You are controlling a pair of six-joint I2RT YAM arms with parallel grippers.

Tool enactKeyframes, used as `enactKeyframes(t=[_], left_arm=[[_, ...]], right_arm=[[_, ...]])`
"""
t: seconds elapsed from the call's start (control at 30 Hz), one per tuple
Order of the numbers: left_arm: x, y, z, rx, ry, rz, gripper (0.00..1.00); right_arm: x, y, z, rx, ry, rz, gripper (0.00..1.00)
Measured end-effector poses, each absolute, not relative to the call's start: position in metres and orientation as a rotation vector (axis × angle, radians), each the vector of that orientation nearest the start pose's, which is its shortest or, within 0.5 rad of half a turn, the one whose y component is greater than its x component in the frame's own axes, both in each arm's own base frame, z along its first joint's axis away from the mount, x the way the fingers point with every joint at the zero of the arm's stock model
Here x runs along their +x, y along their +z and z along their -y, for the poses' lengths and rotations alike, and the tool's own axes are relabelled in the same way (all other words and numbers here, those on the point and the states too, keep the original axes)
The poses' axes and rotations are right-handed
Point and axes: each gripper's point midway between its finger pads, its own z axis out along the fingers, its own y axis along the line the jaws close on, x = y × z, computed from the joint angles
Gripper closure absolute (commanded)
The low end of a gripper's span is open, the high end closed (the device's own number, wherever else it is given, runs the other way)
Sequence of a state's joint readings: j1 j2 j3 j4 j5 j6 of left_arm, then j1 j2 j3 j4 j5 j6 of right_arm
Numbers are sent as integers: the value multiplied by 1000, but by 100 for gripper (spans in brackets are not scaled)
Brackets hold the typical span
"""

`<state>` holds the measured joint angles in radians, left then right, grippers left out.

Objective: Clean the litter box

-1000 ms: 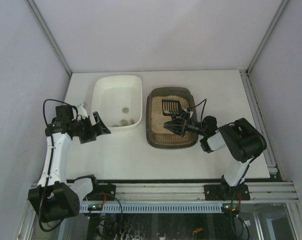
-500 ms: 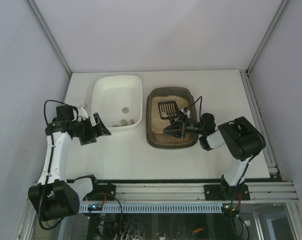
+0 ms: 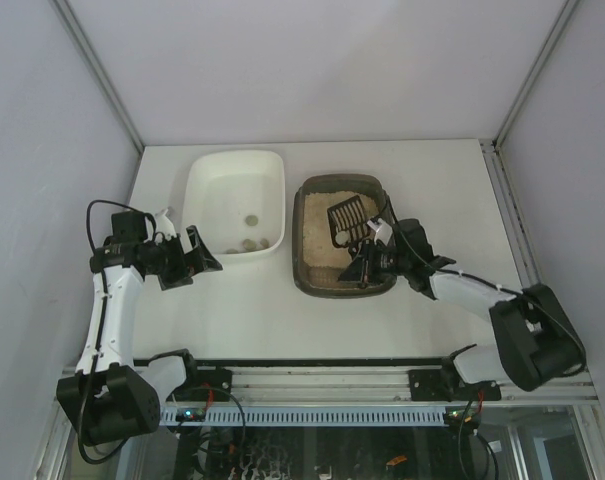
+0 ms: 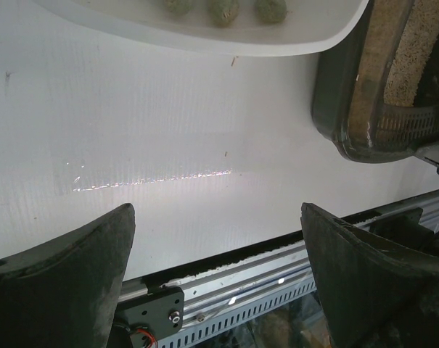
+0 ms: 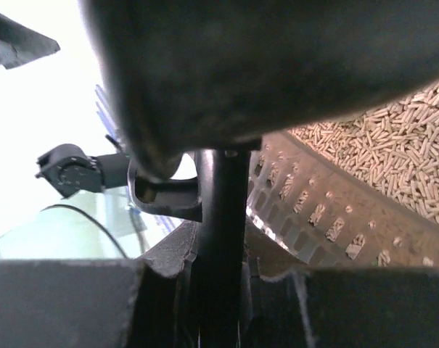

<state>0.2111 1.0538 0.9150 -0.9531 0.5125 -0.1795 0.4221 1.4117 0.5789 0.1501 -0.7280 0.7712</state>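
Observation:
The dark grey-brown litter box [image 3: 298,243] with beige litter [image 3: 320,225] sits right of centre. It also shows in the left wrist view [image 4: 353,109]. My right gripper [image 3: 368,263] is over the box's near right corner, shut on the handle of a black slotted scoop [image 3: 344,214] whose head lies over the litter. In the right wrist view my right gripper [image 5: 220,264] clamps the black handle [image 5: 220,217], with the slotted box wall [image 5: 313,214] and pellet litter [image 5: 397,148] behind. My left gripper [image 3: 198,257] is open and empty over bare table, left of the box; in its own view it [image 4: 218,279] holds nothing.
A white tray [image 3: 204,170] stands left of the litter box, with a few grey-green clumps [image 3: 248,242] at its near end; the clumps also show in the left wrist view [image 4: 223,7]. The table's front edge and metal rail [image 4: 226,286] lie near the left gripper.
The right arm has swung its elbow out to the right and lower. The scoop head has shifted slightly right and turned over the litter. The left arm has not moved.

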Motion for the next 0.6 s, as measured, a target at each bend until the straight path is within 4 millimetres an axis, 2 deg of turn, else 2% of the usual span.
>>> enactKeyframes(t=[0.1,0.23,0.37,0.5,0.6], left_arm=[[222,152,47,-339,-666,-2563,0],[222,152,47,-341,-665,-2562,0],[222,152,47,-339,-664,-2559,0],[222,153,47,-336,-663,-2554,0],[222,153,47,-336,-663,-2554,0]], right_arm=[[223,106,-251,-144,1325,-2397,100],[216,124,-246,-253,1300,-2257,100],[216,128,-243,-291,1295,-2197,100],[221,133,-239,-253,1358,-2129,100],[235,134,-216,-36,1467,-2048,100]])
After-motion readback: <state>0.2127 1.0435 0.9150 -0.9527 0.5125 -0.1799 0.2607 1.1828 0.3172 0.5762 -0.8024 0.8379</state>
